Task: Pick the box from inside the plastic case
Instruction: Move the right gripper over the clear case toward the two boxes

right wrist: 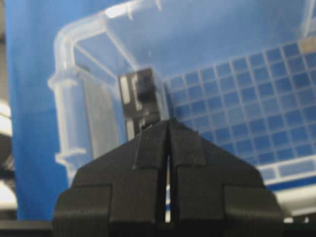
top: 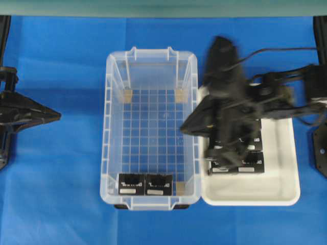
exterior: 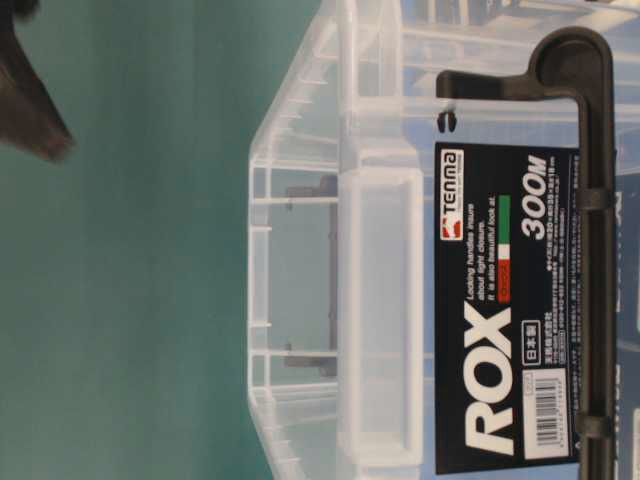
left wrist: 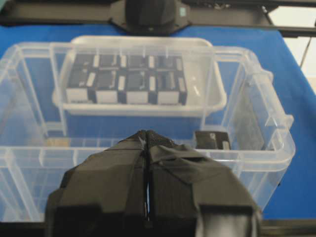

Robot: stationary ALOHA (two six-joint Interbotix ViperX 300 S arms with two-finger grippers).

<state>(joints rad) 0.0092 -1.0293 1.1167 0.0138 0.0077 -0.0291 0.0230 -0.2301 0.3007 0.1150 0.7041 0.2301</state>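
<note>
The clear plastic case (top: 110, 127) stands mid-table. Two black boxes (top: 131, 184) (top: 159, 184) lie side by side against its near end wall. My right gripper (top: 184, 129) is shut and empty, above the case's right wall, partway along it. In the right wrist view its tip (right wrist: 169, 123) points at the boxes (right wrist: 140, 98) in the case's corner (right wrist: 61, 44). My left gripper (top: 57, 116) is shut and empty, left of the case and apart from it. In the left wrist view its tip (left wrist: 146, 134) sits before the case (left wrist: 276, 143), with one box (left wrist: 212, 139) showing inside.
A shallow white tray (top: 286, 194) stands right of the case and holds several black boxes (top: 253, 163), partly hidden by my right arm. The tray also shows behind the case in the left wrist view (left wrist: 143, 109). The table-level view shows the case's labelled end (exterior: 380, 300) close up.
</note>
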